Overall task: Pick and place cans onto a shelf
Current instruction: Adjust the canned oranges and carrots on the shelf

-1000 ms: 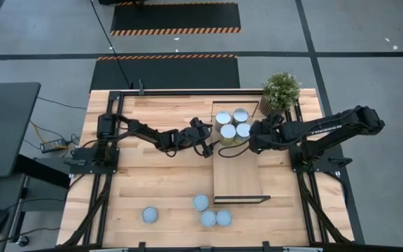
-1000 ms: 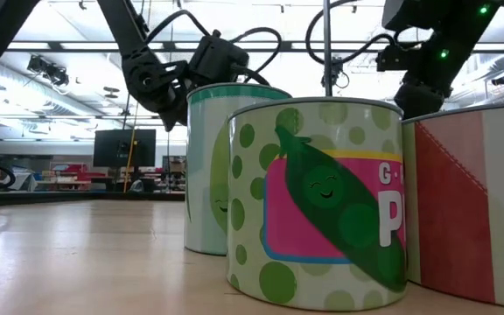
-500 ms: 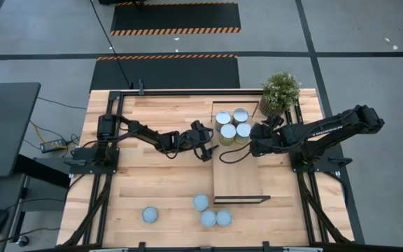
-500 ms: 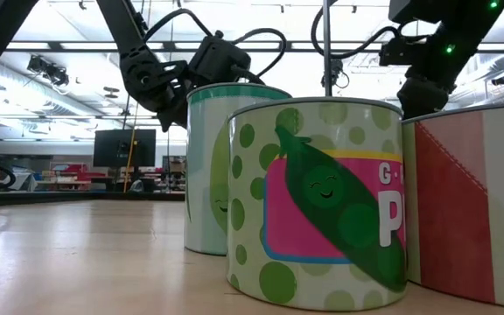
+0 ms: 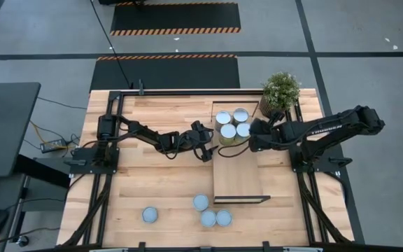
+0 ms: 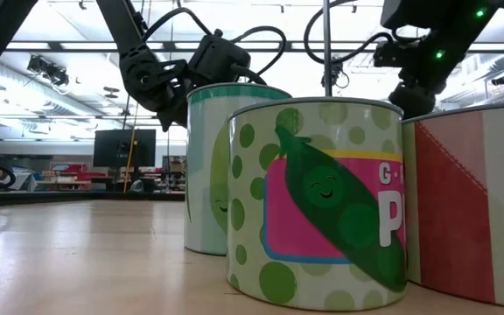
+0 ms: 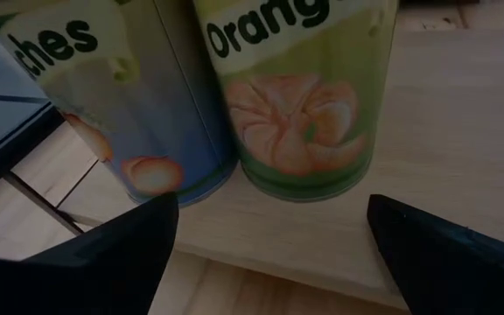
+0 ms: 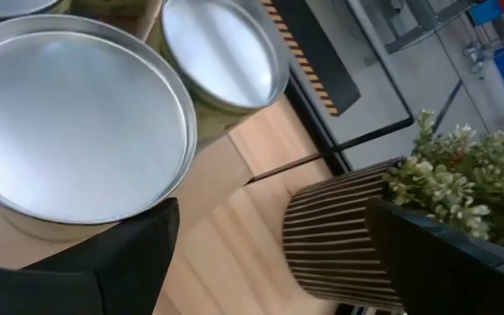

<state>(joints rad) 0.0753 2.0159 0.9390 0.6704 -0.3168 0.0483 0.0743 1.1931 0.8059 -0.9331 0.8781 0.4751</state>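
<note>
Cans so far: four (image 5: pixel 231 124) are sitting upright in a tight cluster at the far end of the shelf (image 5: pixel 240 183), and four more (image 5: pixel 208 211) are waiting on the worktop (image 5: pixel 145 175) at the near edge, three bunched together just off the shelf's near end and one (image 5: pixel 150 214) off on its own to the left. So I'd call it about halfway, and right now looks like the in-between bit after a placement, before the next pickup.

Left tool (image 5: pixel 205 149) is just beside the shelf's left edge, next to the cluster, fingers spread with nothing between them. Its wrist view looks straight at an orange-label can (image 7: pixel 300 96) and a peach-label one (image 7: pixel 116 96) standing on the shelf board, fingers (image 7: pixel 103 254) clear of both. Right tool (image 5: pixel 255 134) is on the other side of the cluster near the potted plant (image 5: pixel 280 89), also released and empty, hovering over the can tops (image 8: pixel 73 131).

Next move, I reckon, is one arm backing away without nudging the cluster, then swinging to the near edge for another can. The lone one looks the easier grab, since the bunched three leave little room for fingers. Landing spot should be the bare middle of the shelf, upright.
</note>
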